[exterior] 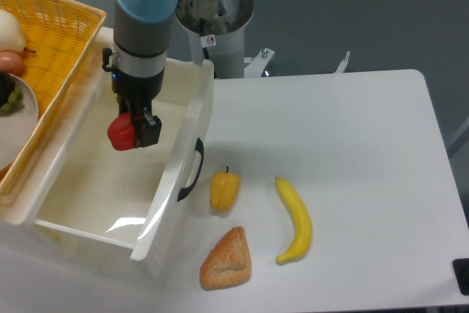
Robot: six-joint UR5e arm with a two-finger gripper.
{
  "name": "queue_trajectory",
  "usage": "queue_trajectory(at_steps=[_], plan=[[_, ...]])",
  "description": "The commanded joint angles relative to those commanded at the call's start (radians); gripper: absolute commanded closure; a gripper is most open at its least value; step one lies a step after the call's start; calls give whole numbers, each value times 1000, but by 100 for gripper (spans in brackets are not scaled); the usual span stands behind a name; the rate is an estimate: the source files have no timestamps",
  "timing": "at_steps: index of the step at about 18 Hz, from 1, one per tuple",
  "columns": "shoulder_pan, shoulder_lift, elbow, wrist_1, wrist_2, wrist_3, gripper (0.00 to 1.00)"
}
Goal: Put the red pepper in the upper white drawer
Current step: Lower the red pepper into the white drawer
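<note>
My gripper [133, 131] is shut on the red pepper [121, 134], a small glossy red bell pepper, and holds it inside the outline of the upper white drawer [95, 181], over its inner floor. The drawer is pulled out at the left of the table, deep-walled, with a black curved handle [192, 170] on its front. Whether the pepper touches the drawer floor cannot be told.
A yellow wicker basket [55, 42] with a plate and fruit sits on the drawer's left side. On the white table to the right of the drawer lie a yellow pepper [224, 189], a banana [294, 219] and a piece of bread [226, 258].
</note>
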Motion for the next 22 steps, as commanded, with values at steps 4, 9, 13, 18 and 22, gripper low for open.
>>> queue_trajectory(at_steps=[4,9,13,18,22], plan=[[2,-14,0,-2,0,58,82],[0,-40,0,-2,-21,109,82],[-6,-63,0,0,-23,117,82],[-12,-80,-5,2,-20,118,81],[-14,-80,-34,15,-18,138,77]])
